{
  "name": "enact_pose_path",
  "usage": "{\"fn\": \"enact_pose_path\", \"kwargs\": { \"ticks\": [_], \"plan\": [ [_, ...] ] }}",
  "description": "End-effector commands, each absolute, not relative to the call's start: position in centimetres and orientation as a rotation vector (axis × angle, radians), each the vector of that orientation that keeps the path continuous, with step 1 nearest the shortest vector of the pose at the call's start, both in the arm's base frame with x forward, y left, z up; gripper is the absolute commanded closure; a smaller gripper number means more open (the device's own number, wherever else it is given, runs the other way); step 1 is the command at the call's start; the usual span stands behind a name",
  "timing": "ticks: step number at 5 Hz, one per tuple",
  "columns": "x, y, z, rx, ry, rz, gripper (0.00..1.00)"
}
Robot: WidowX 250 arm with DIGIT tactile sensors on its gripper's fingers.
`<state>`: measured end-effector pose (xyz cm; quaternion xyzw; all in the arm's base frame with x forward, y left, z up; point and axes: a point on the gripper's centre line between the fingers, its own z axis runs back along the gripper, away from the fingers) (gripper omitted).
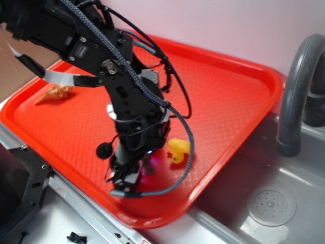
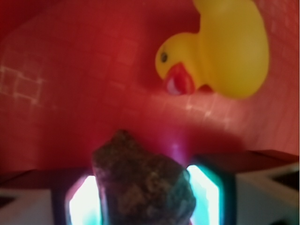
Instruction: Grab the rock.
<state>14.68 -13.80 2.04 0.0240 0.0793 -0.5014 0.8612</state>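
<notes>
Gripper (image 2: 143, 192) clamped on the rock (image 2: 143, 183): in the wrist view the dark rough lump sits between the two fingers (image 2: 211, 187), both pressed against its sides, glowing pads either side. Whether the rock rests on the tray or is just off it, can't tell. Exterior view: arm (image 1: 127, 91) reaches down over the near middle of the red tray (image 1: 228, 86), gripper end low near the tray's near edge; rock itself hidden there by arm and cables. Yellow duck (image 1: 179, 150) sits on the tray just right of the gripper, close but apart; in the wrist view it lies beyond the rock, beak toward it. Tan shell (image 1: 55, 93) at the tray's far left, well apart. Grey faucet (image 1: 299, 91) and sink drain (image 1: 270, 207) at right.
</notes>
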Motion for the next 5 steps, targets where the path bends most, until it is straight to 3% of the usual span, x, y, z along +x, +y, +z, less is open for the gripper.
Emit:
{"fn": "enact_pose_path", "kwargs": {
  "ticks": [1,2,3,4,5],
  "plan": [
    [14.9,-11.7,12.7,-0.041,0.031,-0.553,1.0],
    [14.8,-9.9,17.6,-0.101,-0.008,-0.304,1.0],
    [14.3,-7.8,22.5,-0.107,-0.042,-0.056,1.0],
    [13.6,-6.4,24.4,-0.167,-0.055,0.068,1.0],
    [14.0,-6.1,23.4,-0.21,-0.001,0.096,1.0]
  ]
}}
